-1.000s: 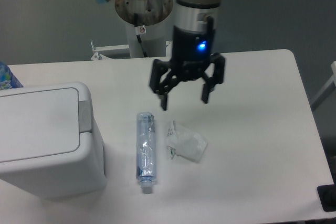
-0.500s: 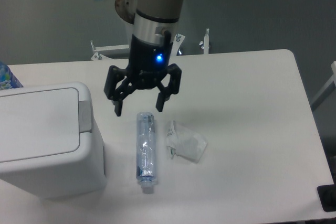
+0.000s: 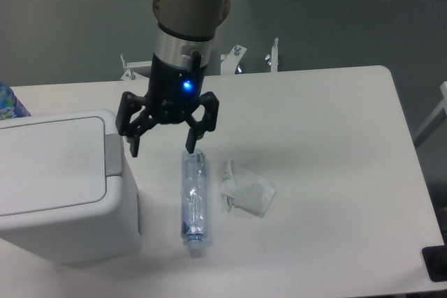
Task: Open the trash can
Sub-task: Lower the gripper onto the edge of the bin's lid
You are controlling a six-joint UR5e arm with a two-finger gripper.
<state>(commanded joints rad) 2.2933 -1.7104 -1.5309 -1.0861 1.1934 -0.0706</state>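
The trash can [image 3: 59, 186] is a large white box-shaped bin at the left edge of the table, its flat lid down. A grey push tab [image 3: 113, 153] sits on its right rim. My gripper [image 3: 161, 147] hangs open above the table just right of that tab, fingers pointing down and holding nothing. Its left finger [image 3: 133, 144] is close beside the tab, apart from it. The right finger hovers over the top end of a clear bottle.
A clear plastic bottle [image 3: 194, 200] lies lengthwise on the table right of the bin. A crumpled clear wrapper [image 3: 246, 190] lies beside it. A blue-labelled object [image 3: 10, 102] peeks in at the far left behind the bin.
The gripper has travelled left across the table, from above the wrapper to beside the bin's tab, staying open. Nothing else moved.
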